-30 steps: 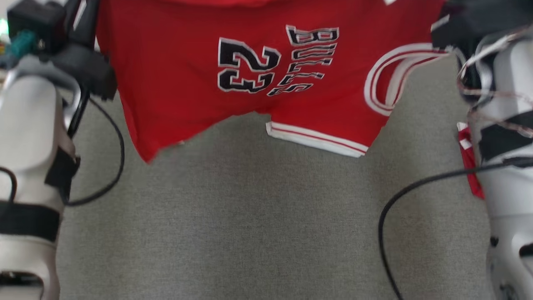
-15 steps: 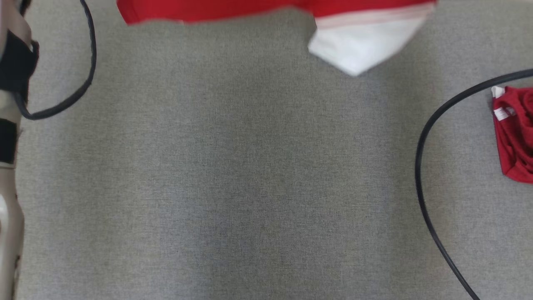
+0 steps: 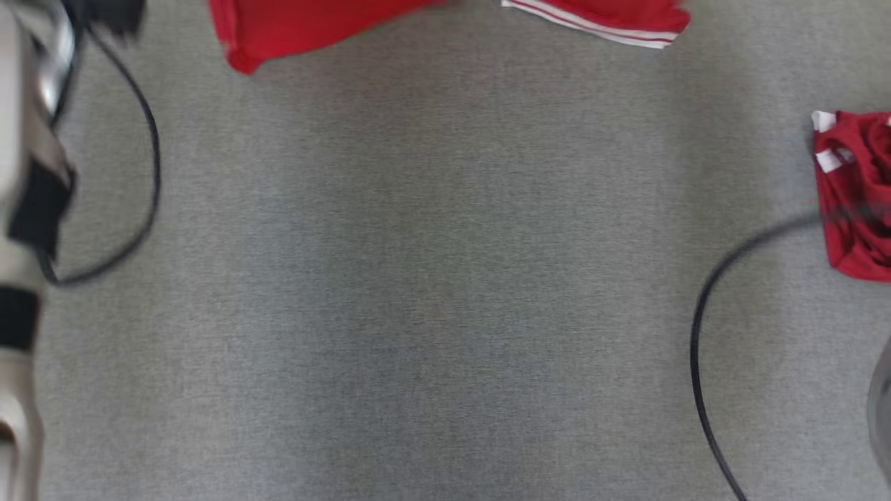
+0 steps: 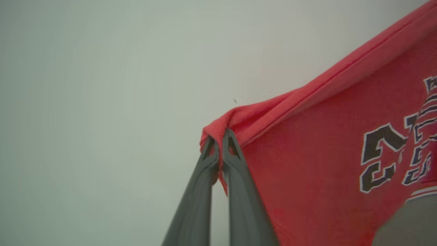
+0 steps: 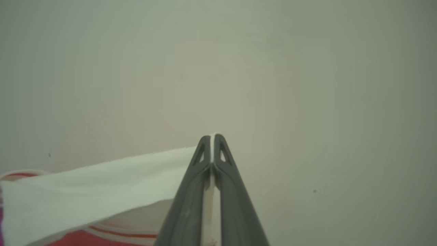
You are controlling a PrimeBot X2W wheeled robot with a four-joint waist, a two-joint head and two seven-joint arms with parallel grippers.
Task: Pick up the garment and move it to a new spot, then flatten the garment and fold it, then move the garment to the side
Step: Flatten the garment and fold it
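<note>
1. Grey woven cloth [image 3: 445, 292] covers the work surface across the head view
2. Red garment [image 3: 292, 28], a jersey with white-striped trim, hangs at 12 o'clock in the head view with two lower corners dangling. In the left wrist view it fans out from the fingertips toward 3 and 5 o'clock, with black numerals at 3 o'clock
3. Pale left forearm [image 3: 21, 209] runs along the 9 o'clock edge, blurred
4. Crumpled red cloth [image 3: 853, 202] lies at 3 o'clock, well apart from the garment
5. Black cables: one [image 3: 150, 174] loops beside the forearm at 9 o'clock and another [image 3: 696, 362] curves at 4 o'clock
6. The left gripper [image 4: 219, 136] has its fingers pressed together, pinching the garment's bunched red corner, which wraps over the tips at 12 o'clock
7. The right gripper [image 5: 211, 136] is pressed together on a thin white edge. The garment's white band [image 5: 85, 181] stretches from the tips toward 8 o'clock
</note>
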